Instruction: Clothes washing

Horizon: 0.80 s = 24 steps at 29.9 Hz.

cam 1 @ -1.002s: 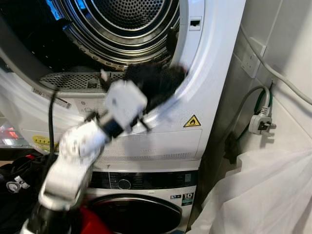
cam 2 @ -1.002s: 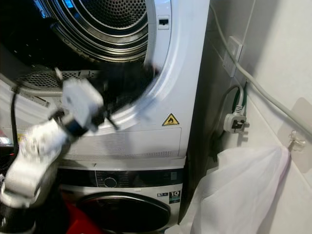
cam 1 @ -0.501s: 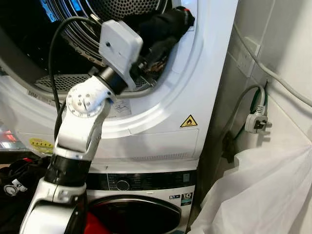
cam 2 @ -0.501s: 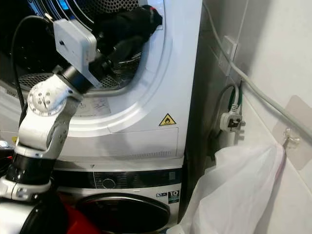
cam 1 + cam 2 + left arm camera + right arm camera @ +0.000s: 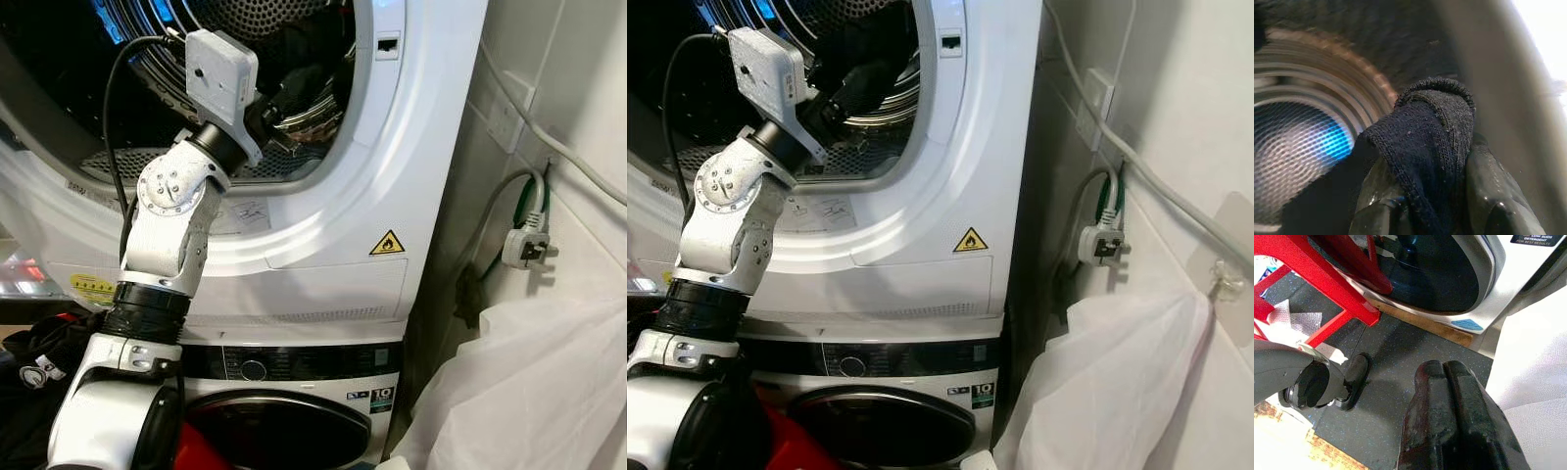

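Note:
My left gripper (image 5: 297, 91) reaches through the round opening (image 5: 364, 147) of the upper white machine, into its perforated steel drum (image 5: 257, 18). It is shut on a dark knit garment (image 5: 1425, 142), which bunches over and between the two black fingers (image 5: 1492, 196). In the eye views the garment (image 5: 315, 47) hangs dark just inside the opening's right rim. My right gripper (image 5: 1444, 369) hangs idle low by the floor, its fingers pressed together with nothing in them.
A second machine with a dark glass door (image 5: 284, 431) sits below the upper one. A white mesh bag (image 5: 539, 392) and a loose hanging plug (image 5: 524, 245) are at the right. Dark clothes (image 5: 34, 362) lie at the left, and a red stool (image 5: 1317, 279) stands nearby.
My left arm has lifted the dark garment from the lower lip of the opening and pushed it further into the drum.

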{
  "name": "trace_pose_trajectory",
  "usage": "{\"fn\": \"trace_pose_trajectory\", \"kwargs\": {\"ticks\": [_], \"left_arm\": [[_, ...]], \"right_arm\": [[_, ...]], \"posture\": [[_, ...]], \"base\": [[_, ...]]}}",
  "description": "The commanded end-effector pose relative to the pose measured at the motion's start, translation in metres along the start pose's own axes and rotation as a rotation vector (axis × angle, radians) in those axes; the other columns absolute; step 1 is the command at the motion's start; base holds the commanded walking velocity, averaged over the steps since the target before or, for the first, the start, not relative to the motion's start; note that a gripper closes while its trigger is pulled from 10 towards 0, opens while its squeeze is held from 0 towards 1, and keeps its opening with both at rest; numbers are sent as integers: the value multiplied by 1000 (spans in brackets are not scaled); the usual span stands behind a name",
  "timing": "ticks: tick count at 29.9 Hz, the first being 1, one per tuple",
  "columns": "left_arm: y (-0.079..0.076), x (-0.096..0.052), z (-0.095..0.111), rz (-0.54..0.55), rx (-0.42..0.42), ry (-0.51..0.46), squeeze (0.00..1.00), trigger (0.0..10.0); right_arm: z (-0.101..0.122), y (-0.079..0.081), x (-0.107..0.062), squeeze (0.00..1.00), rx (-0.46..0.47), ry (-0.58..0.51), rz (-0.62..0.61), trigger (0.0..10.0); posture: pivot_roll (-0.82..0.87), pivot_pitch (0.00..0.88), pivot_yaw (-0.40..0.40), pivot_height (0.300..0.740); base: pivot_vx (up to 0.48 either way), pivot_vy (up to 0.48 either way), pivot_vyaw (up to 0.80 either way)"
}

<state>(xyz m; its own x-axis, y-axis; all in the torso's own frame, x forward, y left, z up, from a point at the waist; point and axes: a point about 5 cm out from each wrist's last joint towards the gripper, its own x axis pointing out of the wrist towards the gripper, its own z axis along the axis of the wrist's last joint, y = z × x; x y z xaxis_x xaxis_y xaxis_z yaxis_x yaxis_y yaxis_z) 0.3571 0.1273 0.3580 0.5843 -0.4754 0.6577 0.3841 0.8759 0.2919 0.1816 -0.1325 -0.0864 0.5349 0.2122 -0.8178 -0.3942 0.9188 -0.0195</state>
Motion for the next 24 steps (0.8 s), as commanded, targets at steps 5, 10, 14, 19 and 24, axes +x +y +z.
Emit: {"fn": "trace_pose_trajectory", "kwargs": {"ticks": [5,10,14,19,24], "left_arm": [[63,-9,-3,256,29,73,0,10000],[75,-17,-10,280,40,113,0,10000],[92,-29,-19,328,60,160,0,10000],[93,-29,-20,333,69,164,0,10000],[95,-29,-19,343,76,154,0,10000]], "right_arm": [[-3,5,0,0,18,11,5,10000],[-5,6,0,0,26,13,5,10000],[-9,7,-1,0,38,20,5,10000],[-10,7,-1,0,35,20,11,10000],[-10,5,-2,0,33,15,12,10000]], "posture": [[45,0,80,740],[44,0,84,740],[44,0,83,740],[47,0,83,740],[50,0,80,740]], "base": [[0,0,0],[0,0,0],[0,0,0],[161,0,0],[321,0,0]]}}
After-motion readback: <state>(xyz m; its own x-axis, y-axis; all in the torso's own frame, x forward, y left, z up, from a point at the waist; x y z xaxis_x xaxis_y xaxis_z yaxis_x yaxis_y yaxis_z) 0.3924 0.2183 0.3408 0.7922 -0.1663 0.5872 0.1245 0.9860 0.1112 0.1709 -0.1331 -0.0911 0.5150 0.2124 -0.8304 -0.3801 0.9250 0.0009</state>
